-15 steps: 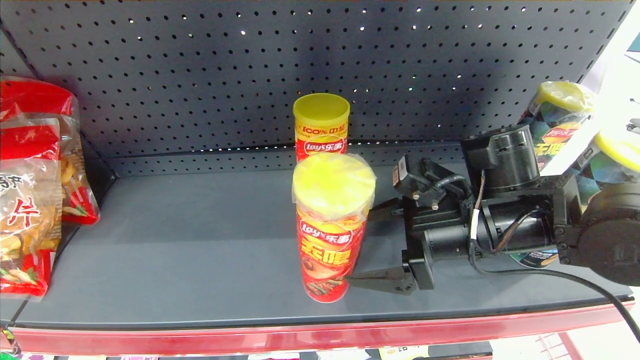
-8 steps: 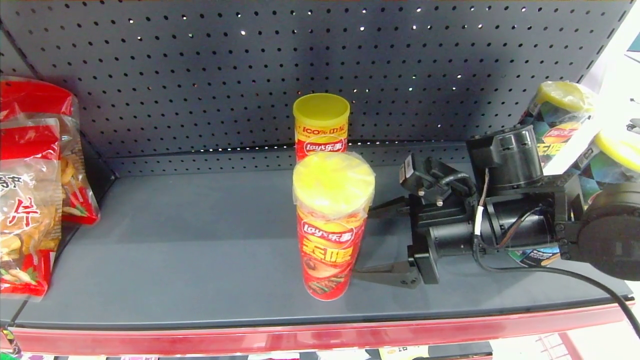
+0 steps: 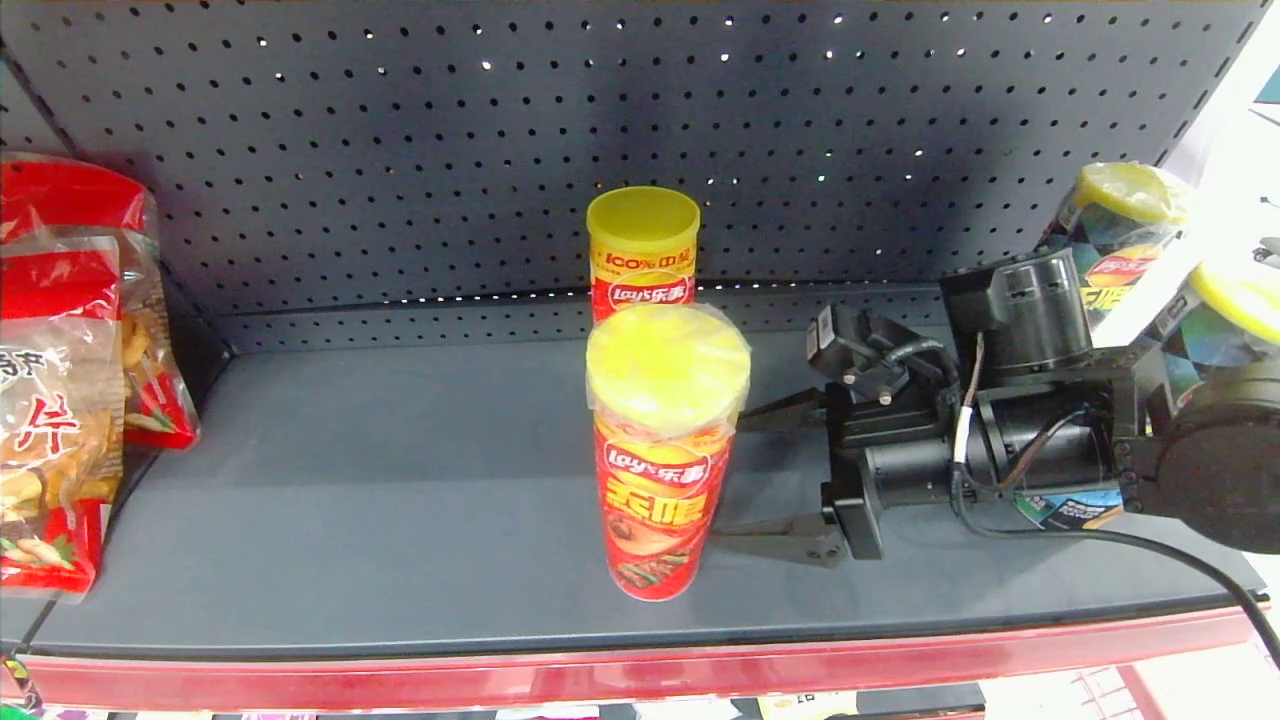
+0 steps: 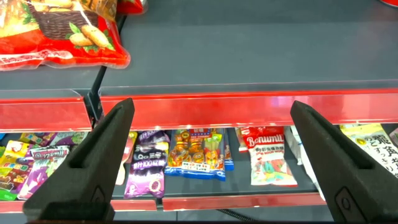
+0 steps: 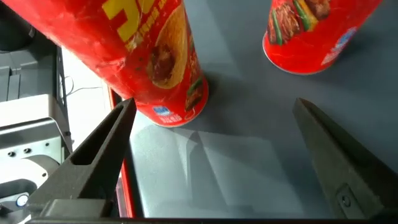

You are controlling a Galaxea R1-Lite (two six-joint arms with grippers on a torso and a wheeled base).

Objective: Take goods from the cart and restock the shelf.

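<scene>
Front chip can (image 3: 660,470) stands upright on shelf (image 3: 400,500) directly before rear chip can (image 3: 642,250), forming a row; right gripper (image 3: 742,476) sits just beside, jaws wide, empty, placement seemingly complete.

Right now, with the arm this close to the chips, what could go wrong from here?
1. The right end effector is open, fingertips close beside the front can; a sideways swing could topple that tall, narrow can.
2. It stands near the front edge of the shelf, so it might fall off.
3. The rear can stands just behind; a backward tip could hit it.
</scene>
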